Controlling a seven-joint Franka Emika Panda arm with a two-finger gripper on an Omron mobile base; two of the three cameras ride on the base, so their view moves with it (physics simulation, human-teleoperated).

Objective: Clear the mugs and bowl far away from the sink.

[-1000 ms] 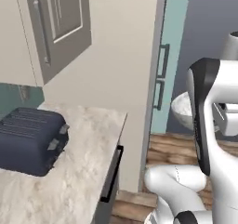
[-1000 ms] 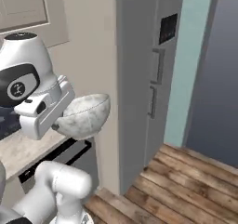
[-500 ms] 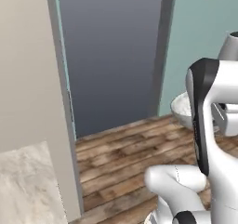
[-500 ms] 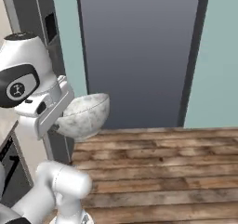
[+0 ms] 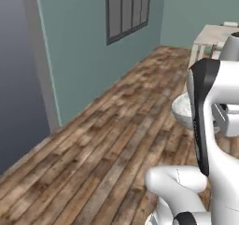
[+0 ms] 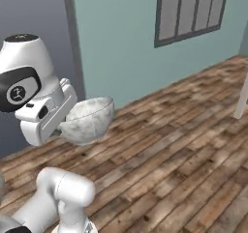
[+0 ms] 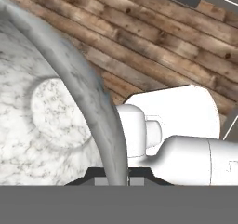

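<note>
The bowl (image 6: 89, 121), whitish-grey and speckled, hangs in the air over the wooden floor, upright and slightly tilted. My gripper (image 6: 67, 124) is shut on its rim at the near side. In the hand view the bowl's marbled inside (image 7: 42, 125) takes up the left half, and its thick rim runs down between my gripper (image 7: 116, 175) fingertips. In the left base view an edge of the bowl (image 5: 181, 111) peeks out from behind the arm's dark link. The mugs and the sink are out of view.
A teal wall (image 5: 79, 46) with a dark slatted window (image 5: 126, 9) runs along the left. A dark doorway (image 5: 18, 79) lies at the far left. A pale table (image 5: 214, 35) stands at the far right, its leg (image 6: 242, 99) on the wooden floor (image 6: 184, 150).
The whole picture has swung from the counter with the toaster, past the tall cabinets and a dark door, to the teal wall and floor. The bowl stays held in the gripper.
</note>
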